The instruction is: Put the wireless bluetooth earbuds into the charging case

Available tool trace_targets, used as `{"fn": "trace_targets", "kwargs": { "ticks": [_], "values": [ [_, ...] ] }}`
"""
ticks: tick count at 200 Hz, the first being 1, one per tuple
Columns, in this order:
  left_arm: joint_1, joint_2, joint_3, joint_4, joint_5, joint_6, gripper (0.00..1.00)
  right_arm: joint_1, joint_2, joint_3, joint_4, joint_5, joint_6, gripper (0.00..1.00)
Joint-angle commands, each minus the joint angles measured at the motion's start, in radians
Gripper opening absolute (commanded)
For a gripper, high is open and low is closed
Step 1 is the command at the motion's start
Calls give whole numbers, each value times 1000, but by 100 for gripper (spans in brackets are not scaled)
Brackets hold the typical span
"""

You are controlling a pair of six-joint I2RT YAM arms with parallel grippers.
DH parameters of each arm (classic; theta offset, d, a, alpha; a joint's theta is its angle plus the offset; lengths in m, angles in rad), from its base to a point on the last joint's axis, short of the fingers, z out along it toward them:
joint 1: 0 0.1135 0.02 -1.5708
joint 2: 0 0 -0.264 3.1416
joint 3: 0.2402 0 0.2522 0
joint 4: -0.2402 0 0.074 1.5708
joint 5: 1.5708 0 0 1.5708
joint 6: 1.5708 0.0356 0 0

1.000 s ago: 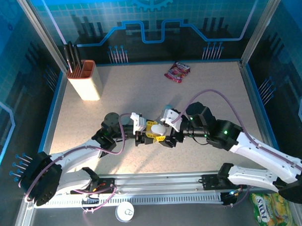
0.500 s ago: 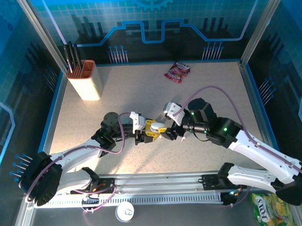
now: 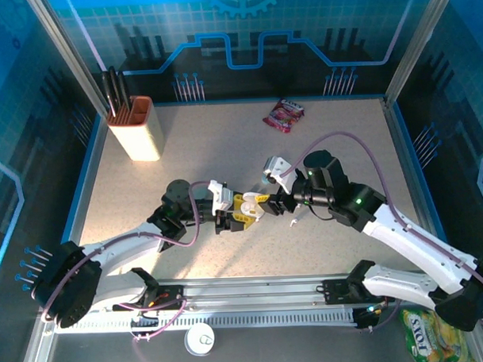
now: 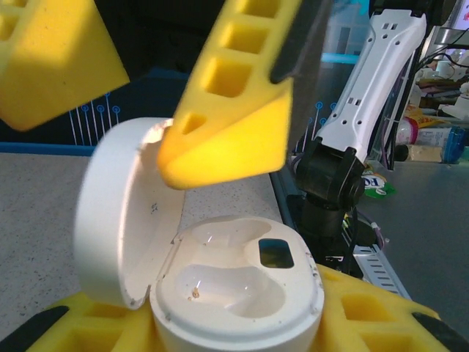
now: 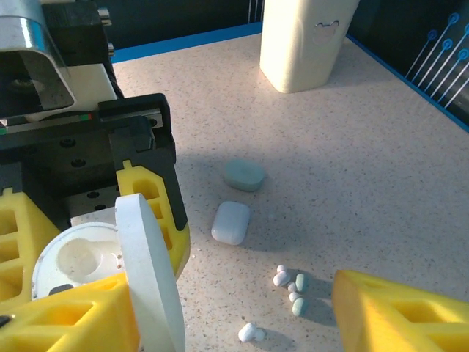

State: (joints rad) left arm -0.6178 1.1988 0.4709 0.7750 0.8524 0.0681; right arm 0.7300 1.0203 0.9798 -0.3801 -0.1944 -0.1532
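The right tool (image 3: 273, 202) is still at the charging case (image 4: 236, 304), jaws narrowing.

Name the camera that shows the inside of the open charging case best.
Left wrist: the charging case sits close up, lid raised, both wells in plain sight. The right wrist view catches the case low and left, lid edge-on, wells half hidden. The top external view gives just a small white patch at mid-table.

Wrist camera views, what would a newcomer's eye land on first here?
First, the open white charging case, clamped mid-table in the left gripper, its lid up and both wells empty. Next, the tiny white and light-blue earbuds loose on the tabletop beside it, with a closed white case and a closed light-blue case lying close by.
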Motion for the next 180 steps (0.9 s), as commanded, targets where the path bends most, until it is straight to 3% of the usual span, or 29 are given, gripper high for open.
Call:
{"fn": "trace_targets", "kwargs": {
  "ticks": [1,23,57,94,127,147,180],
  "values": [
    [-2,4,23,55,59,-21,39,-26,18,-1,23,-84,-22,59],
    [-3,14,26,67,65,-34,39,-36,38,2,25,-125,-29,43],
    [-2,26,29,83,59,-43,39,-49,59,-1,44,-162,-35,27],
    [-2,36,32,87,52,-44,40,-51,53,-9,49,-153,-75,0],
    [-2,52,34,85,21,-46,44,-50,18,-28,97,-98,-71,0],
    [-3,59,34,96,-12,-60,64,-39,-9,-51,145,-51,-68,0],
    [-3,61,21,108,-54,-65,73,-19,-57,-81,192,47,-92,0]
  ]
}}
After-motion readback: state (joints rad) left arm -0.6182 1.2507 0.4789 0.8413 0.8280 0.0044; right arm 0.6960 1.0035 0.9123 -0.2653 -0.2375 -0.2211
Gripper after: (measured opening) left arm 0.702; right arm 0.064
